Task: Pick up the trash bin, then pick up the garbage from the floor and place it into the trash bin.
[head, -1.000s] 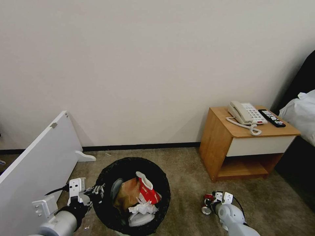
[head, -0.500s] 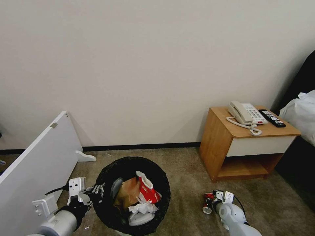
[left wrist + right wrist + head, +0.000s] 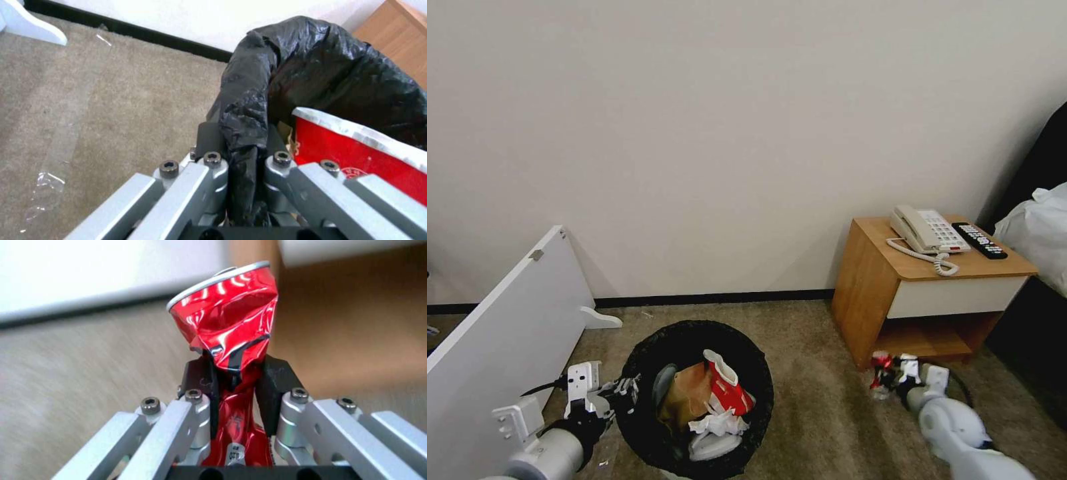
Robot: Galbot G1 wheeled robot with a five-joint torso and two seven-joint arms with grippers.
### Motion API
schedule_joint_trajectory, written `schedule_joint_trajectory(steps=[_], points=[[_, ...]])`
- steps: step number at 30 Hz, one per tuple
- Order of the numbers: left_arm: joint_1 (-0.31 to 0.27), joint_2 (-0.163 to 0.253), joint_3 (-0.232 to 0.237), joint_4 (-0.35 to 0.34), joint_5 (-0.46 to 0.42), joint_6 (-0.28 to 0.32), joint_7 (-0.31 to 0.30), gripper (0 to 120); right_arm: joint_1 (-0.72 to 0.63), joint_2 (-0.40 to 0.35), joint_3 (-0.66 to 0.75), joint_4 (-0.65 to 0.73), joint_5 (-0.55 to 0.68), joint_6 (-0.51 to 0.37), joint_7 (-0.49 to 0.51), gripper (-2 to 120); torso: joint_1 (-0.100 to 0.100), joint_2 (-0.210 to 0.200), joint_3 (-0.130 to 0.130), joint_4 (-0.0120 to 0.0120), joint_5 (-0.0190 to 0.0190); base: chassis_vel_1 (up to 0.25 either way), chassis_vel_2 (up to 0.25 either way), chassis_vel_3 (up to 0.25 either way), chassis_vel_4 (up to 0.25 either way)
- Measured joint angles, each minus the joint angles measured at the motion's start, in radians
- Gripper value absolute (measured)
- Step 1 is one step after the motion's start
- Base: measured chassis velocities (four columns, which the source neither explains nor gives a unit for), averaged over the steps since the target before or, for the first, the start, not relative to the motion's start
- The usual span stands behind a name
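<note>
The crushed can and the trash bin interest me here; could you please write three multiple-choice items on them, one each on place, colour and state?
1. Where is the crushed can?
A. in the right gripper
B. inside the bin
C. on the nightstand

2. What colour is the bag lining the trash bin?
A. blue
B. black
C. clear

3. What is the left gripper doing?
A. hanging open over the carpet
B. holding the phone
C. shut on the bin's rim

Answers:
1 A, the right wrist view shows the fingers pinching the can.
2 B, black plastic folds over the rim.
3 C, the left wrist view shows the bagged rim clamped.
</note>
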Motion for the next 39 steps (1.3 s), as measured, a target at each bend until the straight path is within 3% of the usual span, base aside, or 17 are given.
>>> schedule_joint_trajectory(steps=[2, 4, 6, 13, 19, 27, 29, 34, 36, 39], points=[[0.004, 0.003, 0.002, 0.0, 0.0, 0.002, -0.001, 4, -0.013, -0.031, 0.015, 0.086, 0.009, 0.081, -0.068, 16, 0.0, 0.0, 0.0, 0.0004, -0.0001, 0.0, 0.0, 0.0, 0.0], [0.004, 0.004, 0.002, 0.0, 0.0, 0.003, -0.001, 4, -0.014, -0.035, 0.017, 0.103, 0.011, 0.094, -0.08, 16, 0.0, 0.0, 0.0, 0.0003, -0.0003, 0.0, 0.0, 0.0, 0.0], [0.007, 0.011, 0.004, 0.0, 0.0, 0.005, -0.001, 4, -0.015, -0.059, 0.019, 0.21, 0.032, 0.152, -0.128, 16, 0.0, 0.0, 0.0, 0.0005, 0.0001, 0.0, 0.0, 0.0, 0.0], [0.01, 0.02, 0.008, 0.0, 0.0, 0.011, -0.001, 4, 0.014, -0.101, -0.024, 0.359, 0.085, 0.214, -0.174, 16, 0.0, 0.0, 0.0, 0.0003, -0.0002, 0.0, 0.0, 0.0, 0.0], [0.017, 0.023, 0.008, 0.0, 0.002, 0.015, 0.0, 4, 0.129, -0.143, -0.131, 0.453, 0.176, 0.28, -0.218, 16, 0.0, 0.0, 0.0, 0.0004, -0.0003, 0.0, 0.0, 0.0, 0.0], [0.022, 0.024, 0.009, 0.0, 0.001, 0.017, 0.003, 4, 0.316, -0.114, -0.296, 0.461, 0.29, 0.343, -0.321, 16, 0.0, 0.0, 0.0, 0.0002, -0.0002, 0.0, 0.0, 0.0, 0.0], [0.024, 0.028, 0.01, 0.0, 0.002, 0.018, 0.003, 4, 0.41, -0.082, -0.388, 0.433, 0.32, 0.369, -0.394, 16, 0.0, 0.0, 0.0, 0.0005, -0.0003, 0.0, 0.0, 0.0, 0.0], [0.023, 0.032, 0.011, 0.0, 0.0, 0.018, 0.003, 4, 0.492, -0.051, -0.477, 0.404, 0.37, 0.391, -0.491, 16, 0.0, 0.0, 0.0, 0.0001, -0.0002, 0.0, 0.0, 0.0, 0.0], [0.023, 0.034, 0.008, 0.0, -0.01, 0.019, 0.001, 4, 0.59, -0.01, -0.593, 0.36, 0.445, 0.413, -0.643, 16, 0.0, 0.0, 0.0, 0.0004, -0.0003, 0.0, 0.0, 0.0, 0.0], [0.022, 0.035, 0.005, 0.0, -0.015, 0.02, 0.001, 4, 0.644, 0.009, -0.659, 0.339, 0.467, 0.419, -0.685, 16, 0.0, 0.0, 0.0, 0.0004, -0.0002, 0.0, 0.0, 0.0, 0.0]])
